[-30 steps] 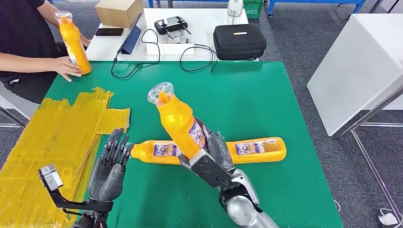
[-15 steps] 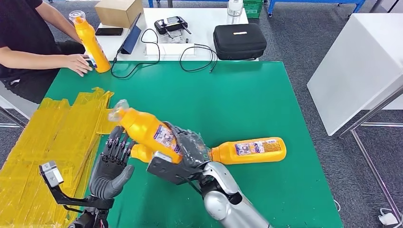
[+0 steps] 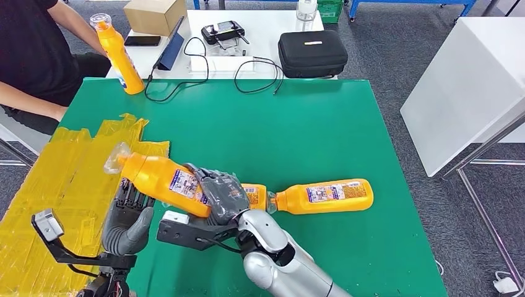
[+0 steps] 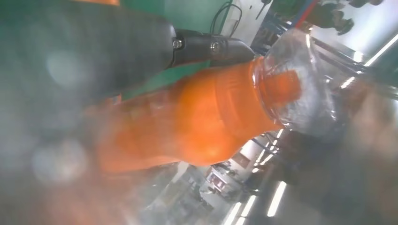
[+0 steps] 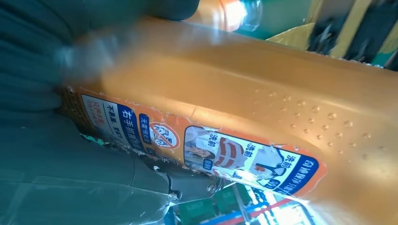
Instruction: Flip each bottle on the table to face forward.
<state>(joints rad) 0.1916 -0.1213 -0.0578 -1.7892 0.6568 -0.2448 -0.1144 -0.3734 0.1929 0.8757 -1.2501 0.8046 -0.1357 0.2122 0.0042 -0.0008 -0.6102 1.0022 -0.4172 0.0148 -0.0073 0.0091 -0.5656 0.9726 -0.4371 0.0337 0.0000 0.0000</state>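
From the head view, the right hand wraps around the lower end of an orange bottle and holds it up over the near left part of the green tabletop, lying almost flat with its clear cap pointing left. The left hand sits just under the bottle with its fingers up near it; I cannot tell if it is touching or gripping. Two more orange bottles lie flat on the tabletop: one peeks out behind the right hand, and one is just to its right. Another bottle stands at the far left corner near a person. In the left wrist view, the bottle's neck and clear cap are very close. In the right wrist view, the label is right against the hand. The bottle looks full, so likely heavy, with smooth slippery sides; holding the fat middle is safest
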